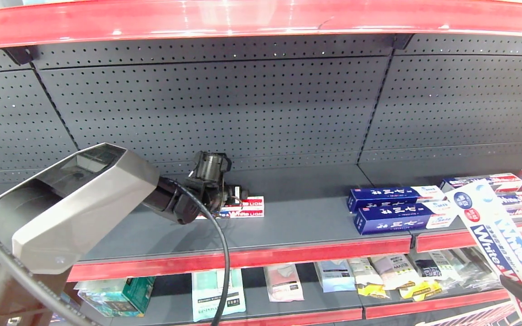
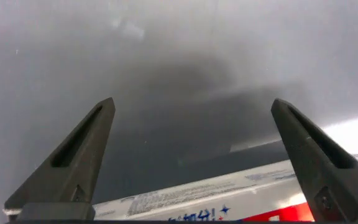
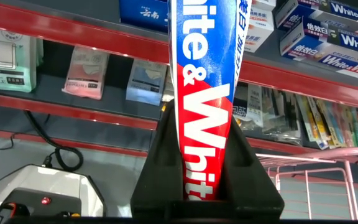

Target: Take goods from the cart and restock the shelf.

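While my left gripper [image 2: 192,106] is hanging open astride a box [image 2: 216,193] lying on the shelf [image 1: 297,217], I am noting my right gripper [image 3: 204,124] clamping a second box [image 3: 207,50], tilted, before the shelf's front.

Red-edged grey perforated shelf [image 1: 306,213], dark-blue boxes [image 1: 390,218], white-red-blue toothpaste box [image 1: 499,240] (white lettering)

On the dark metal shelf board [image 1: 297,217], a red-and-white cardboard toothpaste box [image 1: 247,207] lies left of centre, between the spread fingers of the left gripper [image 2: 191,162]. Two blue cardboard boxes [image 1: 394,217] lie well to its right, one behind the other. Farther right, before the shelf edge, the right gripper [image 3: 207,180] clamps a tilted white-and-blue toothpaste box [image 1: 501,244]. Flat plastic packets [image 1: 283,283] lie on the board below.
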`<state>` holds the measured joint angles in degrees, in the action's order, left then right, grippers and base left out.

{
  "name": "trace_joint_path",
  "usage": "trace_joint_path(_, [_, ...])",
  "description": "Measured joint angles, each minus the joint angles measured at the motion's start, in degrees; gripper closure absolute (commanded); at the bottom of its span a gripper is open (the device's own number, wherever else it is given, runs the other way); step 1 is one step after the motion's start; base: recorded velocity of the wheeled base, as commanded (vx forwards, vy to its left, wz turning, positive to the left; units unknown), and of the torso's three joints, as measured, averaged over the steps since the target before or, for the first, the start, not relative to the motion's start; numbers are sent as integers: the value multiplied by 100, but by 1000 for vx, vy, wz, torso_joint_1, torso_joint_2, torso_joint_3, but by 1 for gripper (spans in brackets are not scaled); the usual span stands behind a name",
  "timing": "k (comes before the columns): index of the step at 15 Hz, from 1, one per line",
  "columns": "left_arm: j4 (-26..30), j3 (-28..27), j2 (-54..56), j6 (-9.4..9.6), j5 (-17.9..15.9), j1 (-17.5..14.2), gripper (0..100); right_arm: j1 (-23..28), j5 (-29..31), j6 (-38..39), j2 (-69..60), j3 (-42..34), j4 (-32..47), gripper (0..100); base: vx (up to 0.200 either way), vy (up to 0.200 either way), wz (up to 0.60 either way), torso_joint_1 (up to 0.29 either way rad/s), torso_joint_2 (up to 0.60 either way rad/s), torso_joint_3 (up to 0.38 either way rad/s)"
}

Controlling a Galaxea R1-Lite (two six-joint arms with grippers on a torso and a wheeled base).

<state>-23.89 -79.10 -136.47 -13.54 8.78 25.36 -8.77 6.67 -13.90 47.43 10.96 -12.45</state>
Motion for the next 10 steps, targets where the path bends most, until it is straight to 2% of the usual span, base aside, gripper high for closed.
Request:
trace_joint_path(5, [178,100,116,2,-187,-4,0,0,0,5,-28,-68,0,100,0,0,0,0,0,0])
trace_joint_path(10, [171,516,310,-17,-233,-34,0,0,0,2,-48,-82,0,100,0,0,0,0,0,0])
